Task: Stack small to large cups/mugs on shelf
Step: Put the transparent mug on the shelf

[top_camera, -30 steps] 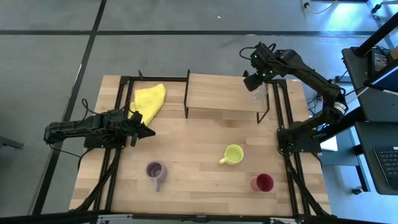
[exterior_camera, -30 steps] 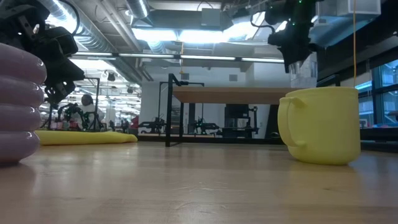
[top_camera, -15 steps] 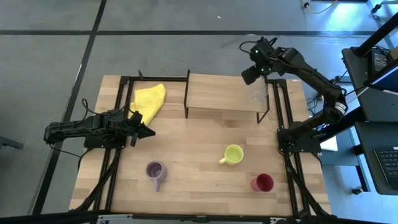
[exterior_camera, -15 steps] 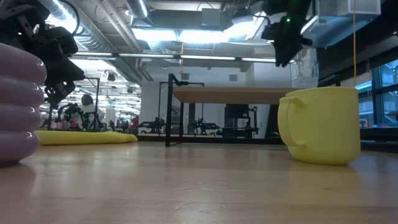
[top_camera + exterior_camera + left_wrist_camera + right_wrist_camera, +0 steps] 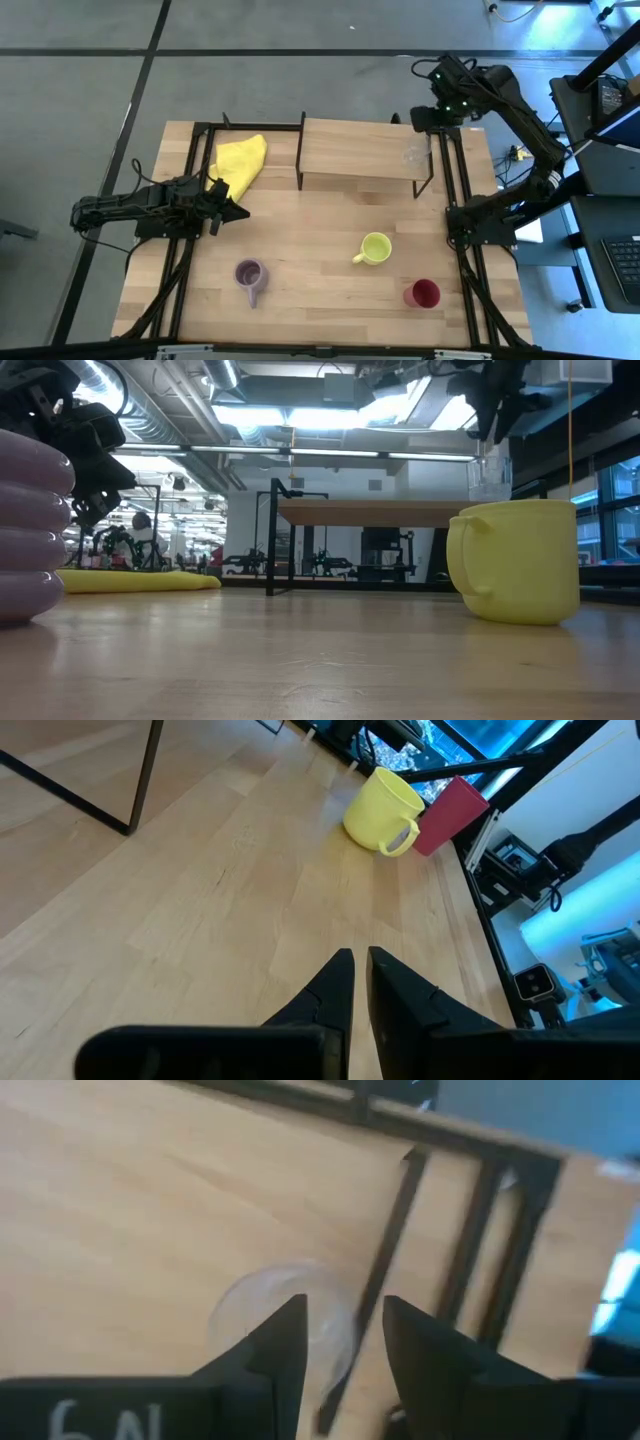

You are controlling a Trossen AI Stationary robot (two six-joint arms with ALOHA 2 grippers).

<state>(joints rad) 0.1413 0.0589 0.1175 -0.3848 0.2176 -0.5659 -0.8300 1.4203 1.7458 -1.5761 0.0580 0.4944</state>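
Standing on the shelf's (image 5: 360,148) right end, the tiny clear glass (image 5: 415,154) has just been released; the right gripper (image 5: 432,117), fingers parted, has lifted away. Three mugs remain on the table.

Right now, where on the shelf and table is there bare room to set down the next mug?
The shelf is bare left of the glass, which stands at its right end under the right gripper. On the table, the middle between the shelf legs and the yellow mug is free. Crowded: the left side, by the left gripper and cloth.
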